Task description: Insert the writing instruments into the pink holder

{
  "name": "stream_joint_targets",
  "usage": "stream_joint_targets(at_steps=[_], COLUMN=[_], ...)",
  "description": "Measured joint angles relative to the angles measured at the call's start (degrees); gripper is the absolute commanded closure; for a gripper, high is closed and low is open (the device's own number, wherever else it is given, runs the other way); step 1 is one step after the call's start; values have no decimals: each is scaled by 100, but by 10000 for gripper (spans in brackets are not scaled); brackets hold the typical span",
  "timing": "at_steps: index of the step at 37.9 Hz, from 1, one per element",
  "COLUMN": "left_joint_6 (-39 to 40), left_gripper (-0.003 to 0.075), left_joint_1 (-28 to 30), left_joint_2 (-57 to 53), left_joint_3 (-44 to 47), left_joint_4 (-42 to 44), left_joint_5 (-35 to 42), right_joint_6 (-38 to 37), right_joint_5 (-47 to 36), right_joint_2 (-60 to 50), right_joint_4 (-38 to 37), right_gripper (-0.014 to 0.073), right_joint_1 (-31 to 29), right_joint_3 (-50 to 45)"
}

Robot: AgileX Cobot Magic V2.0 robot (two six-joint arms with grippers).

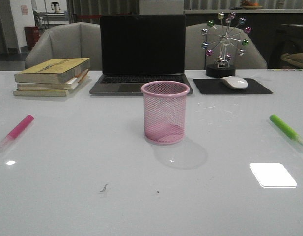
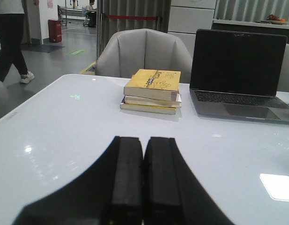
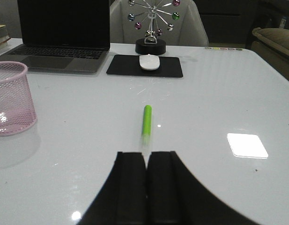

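In your front view, the pink holder (image 1: 165,112) stands upright and empty at the middle of the white table (image 1: 92,162), just in front of the open laptop (image 1: 142,54). The hot pink highlighter (image 1: 19,128) lies flat far to the left, well apart from the holder, its pale end toward you. The lime green highlighter (image 1: 285,128) lies flat far to the right, also well apart from the holder, its pale end toward you too. A stack of books (image 1: 52,77) sits at the back left; a white mouse (image 1: 234,82) rests on a black mouse pad (image 1: 232,87) at the back right, with a desk toy of coloured balls (image 1: 224,42) behind it. Neither arm shows here.

In your left wrist view, the left end effector (image 2: 143,178) has its two black fingers pressed together with nothing between them. Beyond it you see bare table, then the books (image 2: 151,90) and the laptop (image 2: 240,75). Neither highlighter nor the holder appears here.

In your right wrist view, the right end effector (image 3: 146,187) is likewise closed on nothing. The green highlighter (image 3: 146,123) lies on the table straight ahead of the fingertips, its pale end nearest them; you cannot tell whether they touch. The holder (image 3: 12,98) stands off to one side, near the laptop (image 3: 63,35), and the mouse (image 3: 149,62) sits further back.
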State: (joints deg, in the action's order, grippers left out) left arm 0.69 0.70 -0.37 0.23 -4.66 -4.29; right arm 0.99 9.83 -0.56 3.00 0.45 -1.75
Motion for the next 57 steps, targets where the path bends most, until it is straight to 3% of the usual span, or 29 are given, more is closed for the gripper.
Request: stream_joint_targets(at_steps=[6,12,15,19,24,30,38,46,49,53,57], left_joint_6=[0,0,0,0,0,0,0,0,0,-10,-10], left_gripper=[629,629,629,629,629,629,629,621,539,345,297], left_joint_1=[0,0,0,0,0,0,0,0,0,0,0], left_joint_2=[0,0,0,0,0,201,1499,2947,3317,3765,4024], left_joint_3=[0,0,-27,-303,-1104,-2095,-3706,-4511,-4511,-4511,-4511], left_joint_4=[0,0,0,45,358,544,567,358,228,194,170], left_joint_5=[203,1128,1578,1565,1119,378,-167,-1161,-1454,-2019,-2324], right_joint_6=[0,0,-49,-195,-242,-245,-245,-255,-255,-255,-255], right_joint_5=[-143,-553,-1171,-2015,-1991,-930,-131,73,443,850,1088], right_joint_2=[0,0,0,0,0,14,1080,2197,2567,2953,3210], right_joint_4=[0,0,11,23,46,-65,-123,-123,-123,-125,-125], right_gripper=[544,544,544,544,544,544,544,526,456,309,185], right_joint_1=[0,0,0,0,0,0,0,0,0,0,0], right_joint_3=[0,0,0,37,688,1940,3417,3779,3779,3779,3779])
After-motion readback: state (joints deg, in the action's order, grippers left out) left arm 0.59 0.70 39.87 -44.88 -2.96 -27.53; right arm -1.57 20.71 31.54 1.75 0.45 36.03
